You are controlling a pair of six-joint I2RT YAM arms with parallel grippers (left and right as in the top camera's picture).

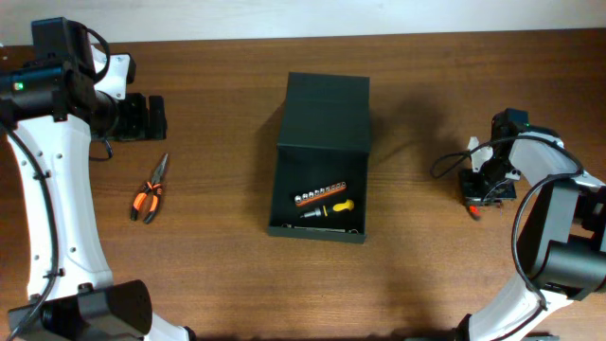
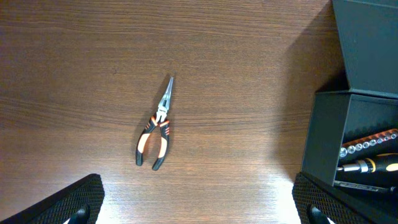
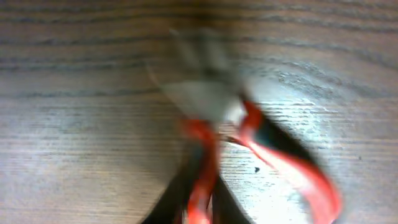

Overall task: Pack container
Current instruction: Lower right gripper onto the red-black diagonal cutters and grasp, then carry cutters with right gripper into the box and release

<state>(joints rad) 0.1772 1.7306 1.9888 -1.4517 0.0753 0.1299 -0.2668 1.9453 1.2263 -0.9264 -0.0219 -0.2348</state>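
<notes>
The container is a dark green-black box in the middle of the table, its flap lid standing open at the far side. It also shows in the left wrist view. Inside lie a yellow-handled screwdriver and an orange bit strip. Orange-black needle-nose pliers lie on the table left of the box. My left gripper is open and empty, above and behind these pliers. My right gripper is low at the right, and its blurred wrist view shows dark fingers shut on a red-handled tool.
A black cable loops from the right arm above the table. Bare wooden table lies between the box and each arm. The table's far edge runs just behind the box lid.
</notes>
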